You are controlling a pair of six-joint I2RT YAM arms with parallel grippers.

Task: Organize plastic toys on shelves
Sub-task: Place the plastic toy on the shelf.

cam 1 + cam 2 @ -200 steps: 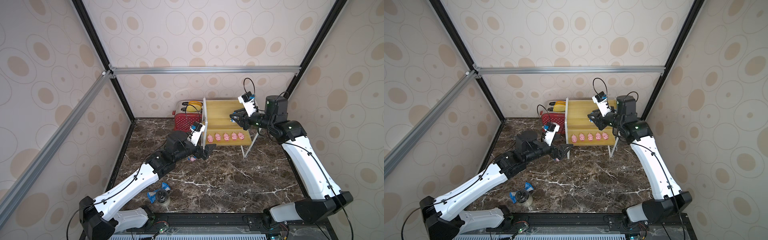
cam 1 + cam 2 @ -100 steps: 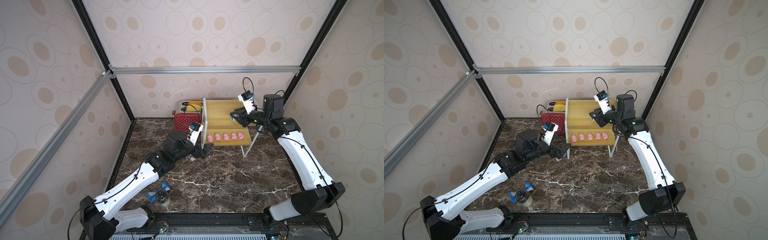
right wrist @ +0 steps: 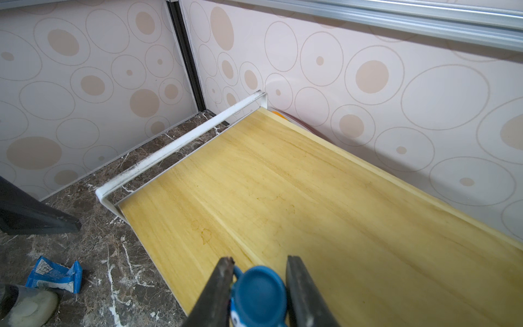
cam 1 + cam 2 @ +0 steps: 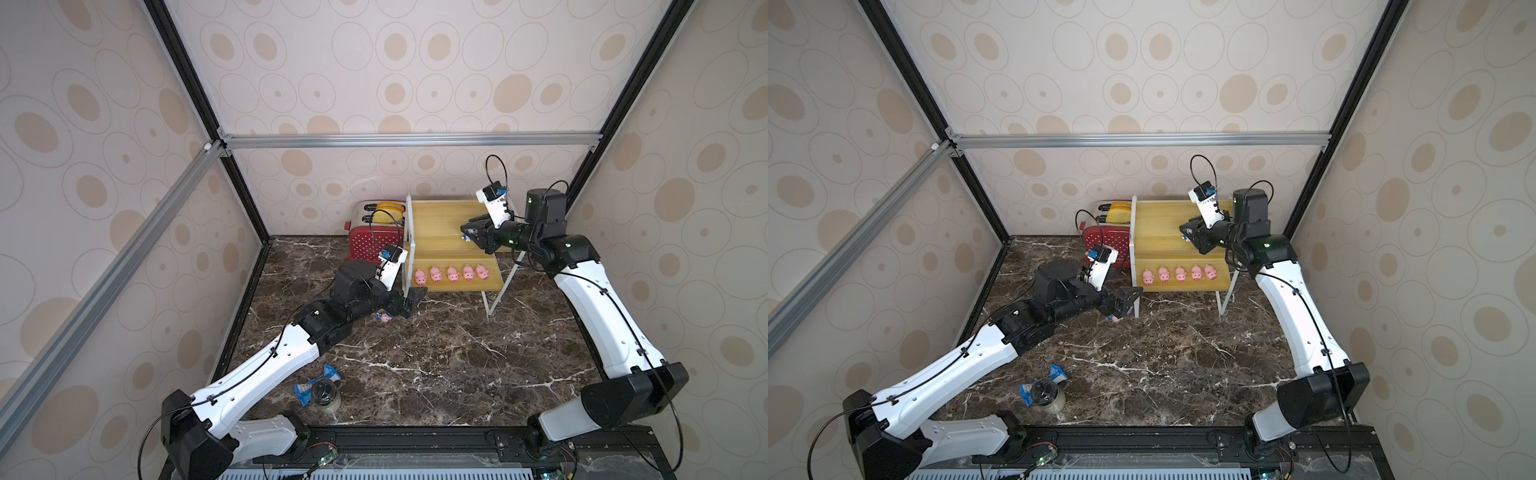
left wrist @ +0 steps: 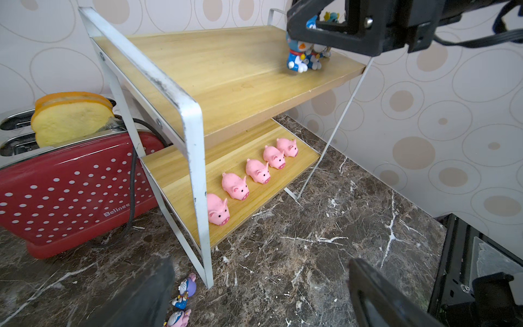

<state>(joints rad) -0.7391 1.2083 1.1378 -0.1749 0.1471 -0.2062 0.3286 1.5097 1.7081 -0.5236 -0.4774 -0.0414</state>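
The shelves stand at the back, with an upper board point(image 4: 436, 220) point(image 5: 226, 79) point(image 3: 283, 184) and a lower board point(image 4: 453, 286). Several pink pigs point(image 4: 451, 274) point(image 4: 1179, 274) point(image 5: 257, 171) stand in a row on the lower board. My right gripper point(image 4: 467, 232) point(image 4: 1187, 232) point(image 3: 260, 259) is shut on a blue figurine point(image 3: 259, 294) point(image 5: 294, 56), whose feet are at the upper board's right part. Another figurine point(image 5: 317, 58) stands just behind it. My left gripper point(image 4: 405, 305) point(image 4: 1123, 301) point(image 5: 260, 264) hangs open, raised in front of the rack's left side. Two figurines point(image 5: 186, 290) point(image 5: 177, 318) point(image 4: 384, 318) lie on the floor below it.
A red polka-dot toaster point(image 4: 365, 245) point(image 5: 70, 192) with a toast slice point(image 5: 70, 119) stands left of the rack against the back wall. A crumpled blue wrapper point(image 4: 305, 388) point(image 3: 53, 274) and a jar point(image 4: 326, 395) lie near the front left of the marble floor.
My right arm's elbow has drawn slightly inward while its gripper stays over the upper board, still shut on the blue figurine. The left arm has hardly moved.
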